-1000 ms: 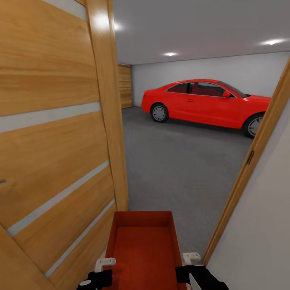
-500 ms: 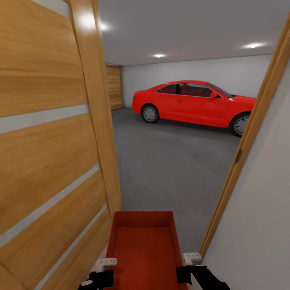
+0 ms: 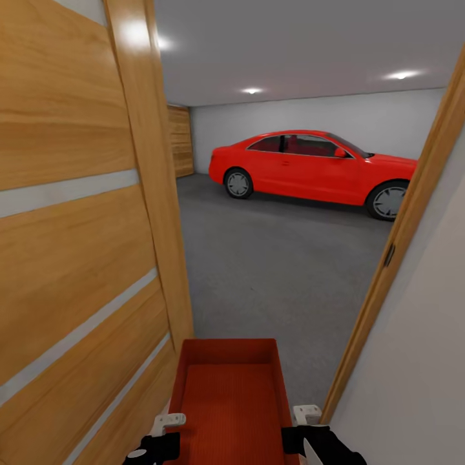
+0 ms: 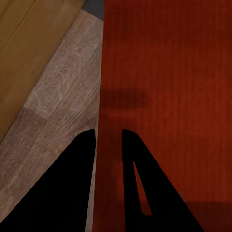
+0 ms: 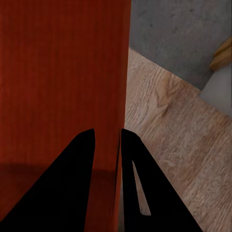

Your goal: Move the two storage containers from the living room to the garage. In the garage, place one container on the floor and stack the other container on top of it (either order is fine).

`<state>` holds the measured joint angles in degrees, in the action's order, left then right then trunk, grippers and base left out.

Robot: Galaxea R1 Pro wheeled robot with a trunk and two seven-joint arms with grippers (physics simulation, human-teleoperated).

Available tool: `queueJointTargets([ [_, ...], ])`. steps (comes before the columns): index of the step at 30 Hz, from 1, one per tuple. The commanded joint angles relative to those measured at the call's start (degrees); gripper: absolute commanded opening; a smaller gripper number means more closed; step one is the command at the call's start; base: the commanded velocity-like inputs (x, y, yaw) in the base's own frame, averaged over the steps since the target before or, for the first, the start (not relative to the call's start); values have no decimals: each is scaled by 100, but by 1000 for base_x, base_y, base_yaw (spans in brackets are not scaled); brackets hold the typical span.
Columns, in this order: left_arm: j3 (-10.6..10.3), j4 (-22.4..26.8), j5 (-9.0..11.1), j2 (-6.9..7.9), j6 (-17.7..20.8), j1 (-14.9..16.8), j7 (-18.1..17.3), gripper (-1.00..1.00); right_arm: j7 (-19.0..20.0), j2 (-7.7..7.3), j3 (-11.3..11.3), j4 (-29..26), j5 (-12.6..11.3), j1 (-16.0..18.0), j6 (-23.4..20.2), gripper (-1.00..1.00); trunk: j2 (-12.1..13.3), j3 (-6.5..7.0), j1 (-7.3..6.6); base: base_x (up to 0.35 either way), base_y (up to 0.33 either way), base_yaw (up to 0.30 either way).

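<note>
Head view looks through a doorway into the garage, where the dark grey concrete floor (image 3: 284, 265) stretches to one plain pale grey back wall (image 3: 310, 116). At the left of the passage one tall light-wood door with pale horizontal stripes (image 3: 71, 245) stands open, close beside the carried load; at the right a white wall with a wooden door frame (image 3: 394, 252) narrows the gap. One shiny red coupe car (image 3: 310, 166) is parked well off across the concrete, and a wooden panel door (image 3: 181, 141) shows in the far left corner. Three round ceiling lights glow above.

One orange-red rectangular open-topped plastic storage container (image 3: 229, 394) with a ribbed bottom is held low in front of the robot, between door and frame. The left hand (image 4: 107, 140) is clamped over its left wall, one finger inside and one outside; the right hand (image 5: 107, 140) grips the right wall likewise. Under the bin, light wood plank flooring (image 5: 179, 145) meets the concrete at the threshold.
</note>
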<state>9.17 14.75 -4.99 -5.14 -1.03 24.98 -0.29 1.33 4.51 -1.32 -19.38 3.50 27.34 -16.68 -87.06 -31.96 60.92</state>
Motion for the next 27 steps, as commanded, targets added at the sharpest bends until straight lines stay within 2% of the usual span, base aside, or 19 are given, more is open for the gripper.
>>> queueJointTargets([
  [1,-28,-25,-32,4,-15,7,-116,-100,86,-195,189,-22,-60,0,-34,-100,-3,0,1,72,1,-41],
  [8,-27,-25,-36,4,-14,7,-118,-100,86,-196,190,-22,-60,2,-36,-100,-3,18,1,85,18,-36],
  [20,-28,-25,-37,4,-20,7,-117,-100,86,-196,193,-22,-60,4,-37,-100,-3,50,1,101,47,-218],
  [27,-26,-25,-37,4,-19,7,-119,-100,86,-196,192,-22,-60,2,-37,-100,-3,55,1,19,15,-71],
])
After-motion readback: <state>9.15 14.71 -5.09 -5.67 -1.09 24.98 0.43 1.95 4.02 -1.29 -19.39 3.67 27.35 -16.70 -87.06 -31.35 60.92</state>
